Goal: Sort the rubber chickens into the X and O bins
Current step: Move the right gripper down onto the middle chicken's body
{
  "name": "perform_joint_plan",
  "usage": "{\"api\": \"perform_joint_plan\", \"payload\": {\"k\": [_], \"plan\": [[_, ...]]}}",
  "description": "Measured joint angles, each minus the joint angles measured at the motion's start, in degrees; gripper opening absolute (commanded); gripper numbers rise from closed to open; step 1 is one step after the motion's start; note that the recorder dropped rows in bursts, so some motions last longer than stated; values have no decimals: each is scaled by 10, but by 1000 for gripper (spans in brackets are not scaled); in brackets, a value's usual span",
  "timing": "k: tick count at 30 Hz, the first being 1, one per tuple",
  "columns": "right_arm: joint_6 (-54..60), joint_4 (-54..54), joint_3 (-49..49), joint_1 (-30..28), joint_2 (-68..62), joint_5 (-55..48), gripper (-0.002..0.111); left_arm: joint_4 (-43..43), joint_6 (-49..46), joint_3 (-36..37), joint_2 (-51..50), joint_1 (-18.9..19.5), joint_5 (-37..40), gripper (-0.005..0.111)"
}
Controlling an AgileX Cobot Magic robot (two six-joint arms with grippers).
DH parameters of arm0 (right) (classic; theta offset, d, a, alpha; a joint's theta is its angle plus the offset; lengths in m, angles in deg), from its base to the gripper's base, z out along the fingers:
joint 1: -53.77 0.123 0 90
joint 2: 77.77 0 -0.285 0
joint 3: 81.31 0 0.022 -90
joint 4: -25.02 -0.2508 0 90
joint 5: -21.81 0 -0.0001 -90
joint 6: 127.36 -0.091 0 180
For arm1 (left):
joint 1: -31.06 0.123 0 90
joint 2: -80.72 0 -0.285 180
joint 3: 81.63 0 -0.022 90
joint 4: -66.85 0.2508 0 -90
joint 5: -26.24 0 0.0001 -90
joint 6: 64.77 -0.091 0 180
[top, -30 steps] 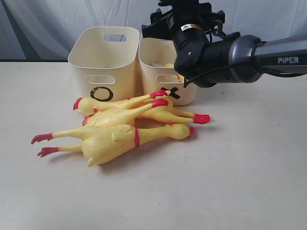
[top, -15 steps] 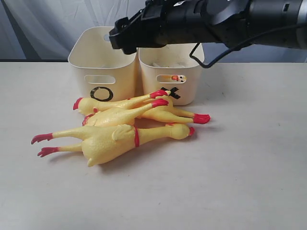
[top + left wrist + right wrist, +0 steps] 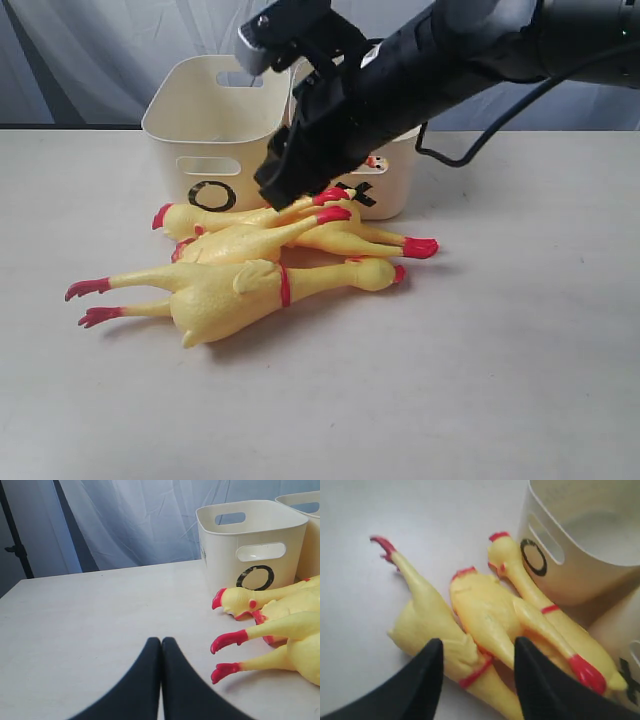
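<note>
A pale bench (image 3: 500,370) fills the lower part of the exterior view. In the left and centre of the frame, three rubber chickens (image 3: 230,295) lie in a loose, touching pile. The largest is in front, with its red feet pointing to the left edge and its head toward the centre. The other two lie crossed behind it. Just behind the pile, at upper left, stands the O bin (image 3: 215,130), upright and side by side with the X bin (image 3: 395,190), which is largely hidden by a black arm (image 3: 450,50) reaching down from the upper right corner. The right pincer (image 3: 479,641) hangs over the middle of the pile with its two fingers spread and gripping nothing. The left pincer (image 3: 161,640) appears only in its own wrist view. Its fingers are pressed together and empty above bare bench, with the chickens' red feet and the O bin toward that frame's right edge.
</note>
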Motion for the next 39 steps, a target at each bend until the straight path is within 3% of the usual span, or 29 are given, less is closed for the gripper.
{"api": "perform_joint_plan", "payload": {"k": [8, 16, 23, 29, 36, 39], "plan": [[1, 214, 0, 28, -21, -41, 57, 0, 0, 0, 0, 0, 0, 0], [1, 371, 0, 88, -67, -5, 57, 0, 0, 0, 0, 0, 0, 0], [-77, 568, 0, 123, -111, 6, 57, 0, 0, 0, 0, 0, 0, 0], [-100, 615, 0, 129, -134, 28, 56, 0, 0, 0, 0, 0, 0, 0], [-103, 620, 0, 129, -150, 69, 43, 0, 0, 0, 0, 0, 0, 0], [-103, 633, 0, 129, -161, 71, 43, 0, 0, 0, 0, 0, 0, 0]]}}
